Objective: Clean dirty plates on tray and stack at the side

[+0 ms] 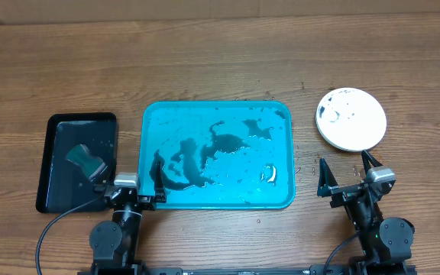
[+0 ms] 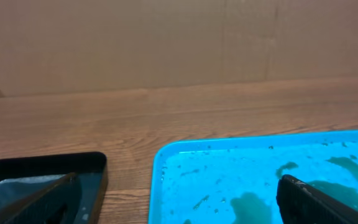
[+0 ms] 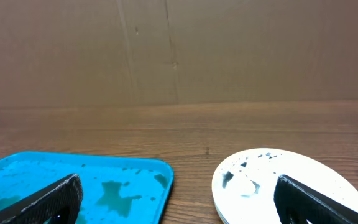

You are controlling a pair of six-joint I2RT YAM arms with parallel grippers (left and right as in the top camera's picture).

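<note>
The turquoise tray (image 1: 217,200) lies mid-table, wet, with dark smears and no plate on it; it also shows in both wrist views (image 2: 185,155) (image 3: 17,163). A white plate (image 1: 351,118) (image 3: 260,180) with dark smears near its left rim rests on the wood to the right of the tray. Its lower edge looks layered, as if it lies on top of others. My left gripper (image 1: 127,174) (image 2: 179,205) is open, straddling the gap between the black tray and the turquoise tray's front left corner. My right gripper (image 1: 347,169) (image 3: 179,202) is open just in front of the plate, holding nothing.
A black rectangular tray (image 1: 52,126) (image 2: 92,160) holding water and a teal sponge (image 1: 86,159) stands left of the turquoise tray. Brown cardboard walls (image 2: 179,43) close off the back of the wooden table (image 1: 220,61).
</note>
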